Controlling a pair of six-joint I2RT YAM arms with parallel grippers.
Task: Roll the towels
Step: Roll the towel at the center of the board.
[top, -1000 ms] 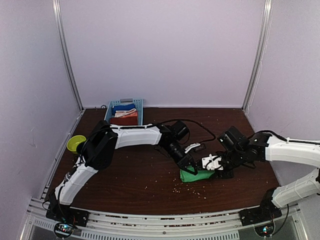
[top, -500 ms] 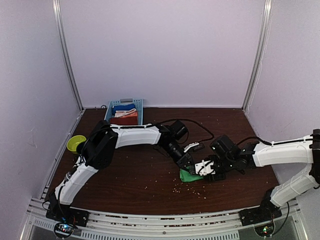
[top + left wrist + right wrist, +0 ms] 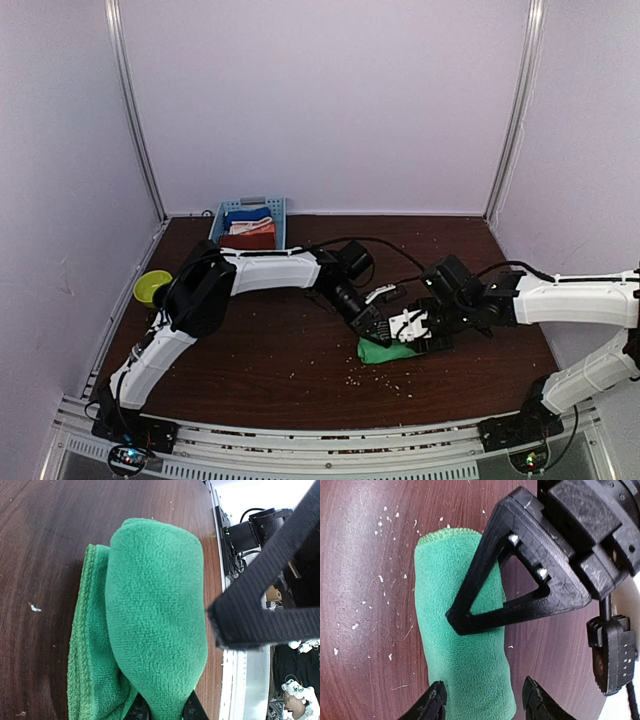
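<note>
I can read nothing on any of my three feeds: no text, label, brand or number. The green towel (image 3: 155,605) turns only plain pile toward my wrist cameras. In the overhead view, a pale patch on the far rim of the blue basket (image 3: 283,225) is too small for me to tell whether it carries lettering.

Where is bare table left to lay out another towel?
Bare table: front-left, between the left arm and the near rail, and the far-right corner behind the right arm. Crowded at centre, where the left claw and right claw meet at the green towel.
</note>
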